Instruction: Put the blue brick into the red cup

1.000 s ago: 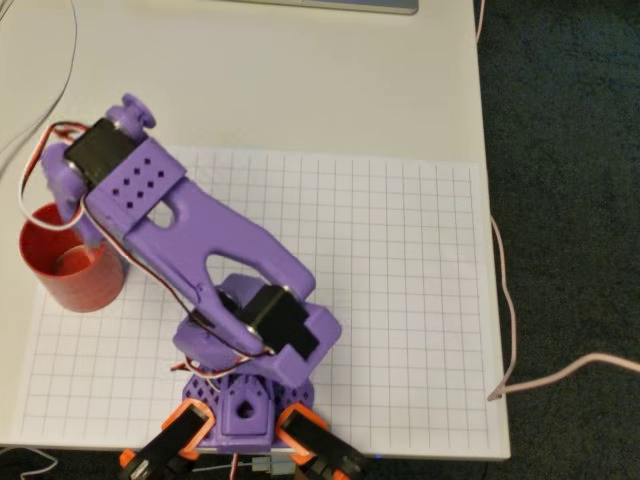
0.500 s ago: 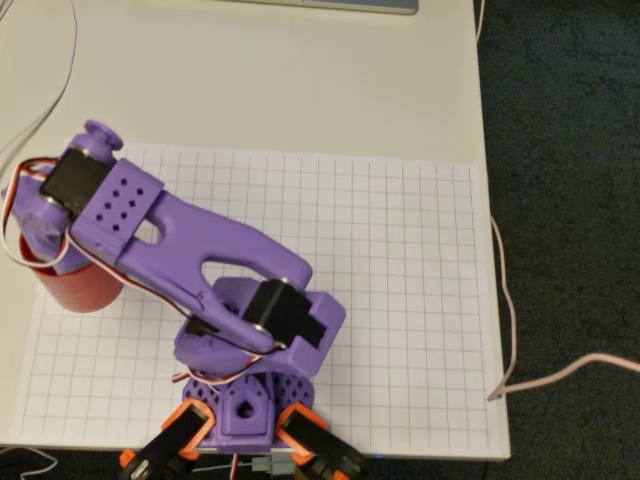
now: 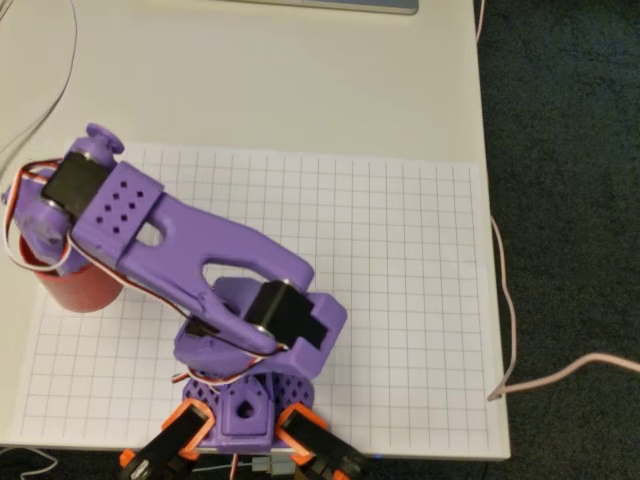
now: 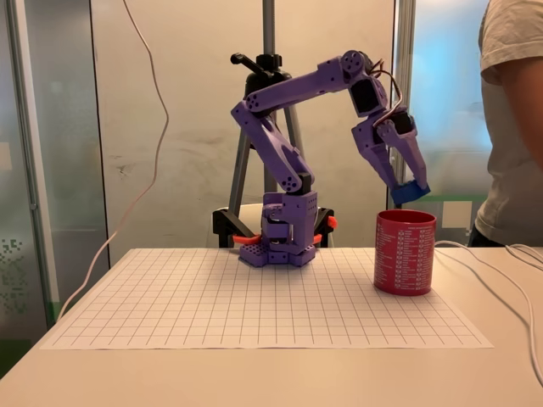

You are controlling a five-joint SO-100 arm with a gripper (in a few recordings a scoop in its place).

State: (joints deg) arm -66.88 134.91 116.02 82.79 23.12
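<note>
The table (image 4: 254,373) is pale and carries a white grid sheet (image 3: 400,280) that covers most of its near surface in the overhead view. A person (image 4: 513,127) in a light shirt stands at the right edge of the fixed view, behind the table. A tripod (image 4: 270,102) stands behind the arm's base.

The purple arm (image 4: 288,93) rises from its base (image 4: 284,233) at the rear of the grid sheet in the fixed view, bends at the elbow and reaches to the right, with the wrist turned downward. In the overhead view the arm (image 3: 190,240) stretches toward the left edge of the sheet and covers most of the cup.

The red cup (image 4: 405,252) stands upright on the sheet at its right side in the fixed view; in the overhead view the red cup (image 3: 80,290) sits at the sheet's left edge, partly under the wrist.

The jaws (image 4: 407,191) point down and are opening on the blue brick (image 4: 411,192), which is still at their tips. The brick hangs directly above the cup's open mouth, clear of the rim and not inside it.

White cables (image 4: 509,263) trail across the table to the right of the cup.
</note>
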